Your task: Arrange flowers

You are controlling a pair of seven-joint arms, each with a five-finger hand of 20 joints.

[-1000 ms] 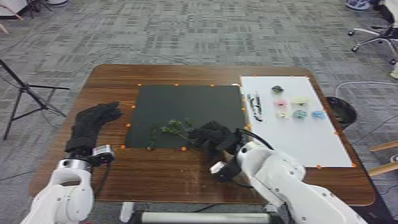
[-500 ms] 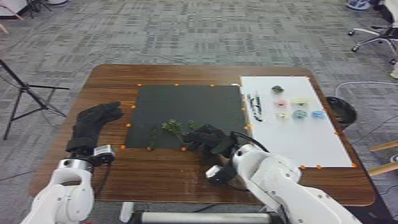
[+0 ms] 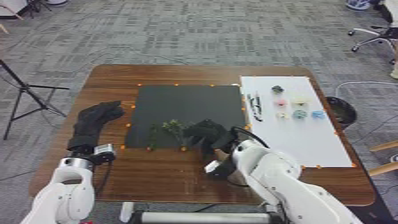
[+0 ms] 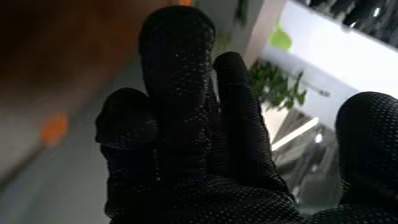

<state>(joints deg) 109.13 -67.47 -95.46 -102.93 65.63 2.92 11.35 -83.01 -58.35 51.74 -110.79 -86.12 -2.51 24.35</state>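
Two gloved hands, one dark mat [image 3: 187, 100], one tabletop [image 3: 218, 172]. Right hand [image 3: 206, 132]: at the mat's near right corner, fingers extended and loosely spread. Leafy green sprig [image 3: 172, 126]: on the mat, just left of those fingers; whether they touch it, cannot tell. Slender green sprig [image 3: 153, 136]: farther left of them. Left hand [image 3: 91, 120]: left of the mat, fingers relaxed. White sheet [image 3: 311, 145]: right of the right hand's fingers, bearing small blooms, pink [image 3: 281, 102], pale yellow [image 3: 299, 100] and blue [image 3: 318, 114].
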